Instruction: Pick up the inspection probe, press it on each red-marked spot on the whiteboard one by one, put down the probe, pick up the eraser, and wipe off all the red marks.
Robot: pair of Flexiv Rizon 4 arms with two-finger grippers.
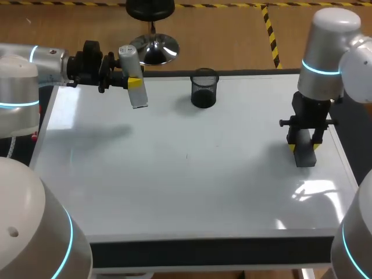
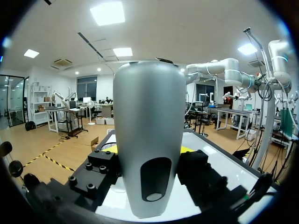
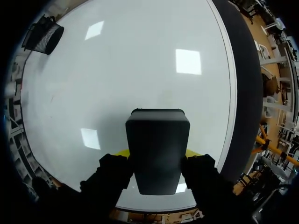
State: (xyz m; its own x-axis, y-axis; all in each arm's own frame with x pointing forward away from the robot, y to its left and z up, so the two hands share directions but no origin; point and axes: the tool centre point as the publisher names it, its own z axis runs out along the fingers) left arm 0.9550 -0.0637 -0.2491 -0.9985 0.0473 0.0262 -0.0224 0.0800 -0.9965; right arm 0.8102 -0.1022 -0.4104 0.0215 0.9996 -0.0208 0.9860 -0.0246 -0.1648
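Now, nearest the head camera lies the dark front edge of the tabletop (image 1: 203,253), and on it the large white rectangular whiteboard (image 1: 174,197) covers almost the whole surface. A tiny dark speck (image 1: 187,156) sits close to the board's middle.

Taking that middle as the clock's centre, at about 3 o'clock my right arm comes down near the board's right edge. Its right tool (image 1: 304,146) points straight down and is clenched on the black rectangular block eraser (image 1: 305,158), one yellow tip on each side. In the right wrist view the eraser (image 3: 158,156) stands end-on between the fingers with the white surface right ahead of it. I cannot tell whether its lower end touches the board.

Farther back, at about 10 o'clock, my left arm reaches in level over the board's far left corner. Its left tool (image 1: 133,81) is grasping the silver-grey rounded inspection probe (image 1: 138,100), which is held up off the whiteboard and crosswise to the fingers. In the left wrist view the probe (image 2: 149,130) rises upright between the black fingers, with a dark oval opening near its lower end.

Farthest off, at 12 o'clock, the black wire-mesh cup (image 1: 204,88) stands upright on the board by its far edge, well apart from both tools.
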